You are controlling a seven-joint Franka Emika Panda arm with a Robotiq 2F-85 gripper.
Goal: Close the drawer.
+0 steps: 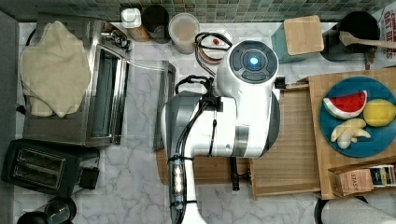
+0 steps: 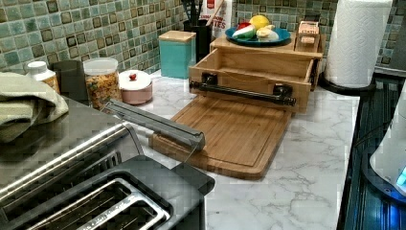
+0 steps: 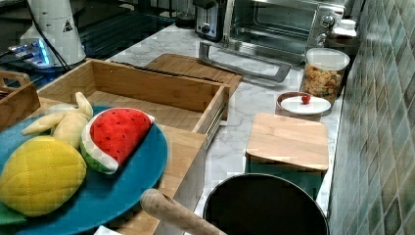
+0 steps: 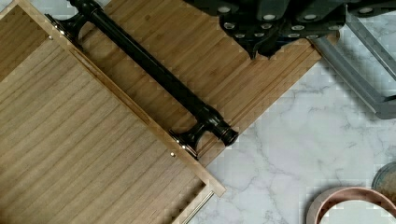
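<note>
Sweeping the top view from its left: the toaster oven (image 1: 100,95) with its door dropped open onto the marble counter (image 1: 135,186), then the white arm (image 1: 224,116) parked over the cutting board (image 1: 205,170), and to the top view's right of that the drawer (image 1: 292,154), pulled well out of the wooden box (image 1: 322,140) that carries the blue plate (image 1: 373,140) of toy fruit. The drawer is wide open, its striped bottom bare, front panel sitting just over the far edge of the cutting board in the left view. Here's what matters: the black bar handle (image 4: 154,74) runs lengthwise along the drawer front, and in the wrist view the pincer (image 4: 261,39) hangs above the cutting board on the outer side of that bar, near it but apart from it. So the drawer lies beyond the handle from the pincer, and the closing push, I'd say, has to go square across the bar's long axis, toward the box. The pincer is clenched; it grips nothing.
</note>
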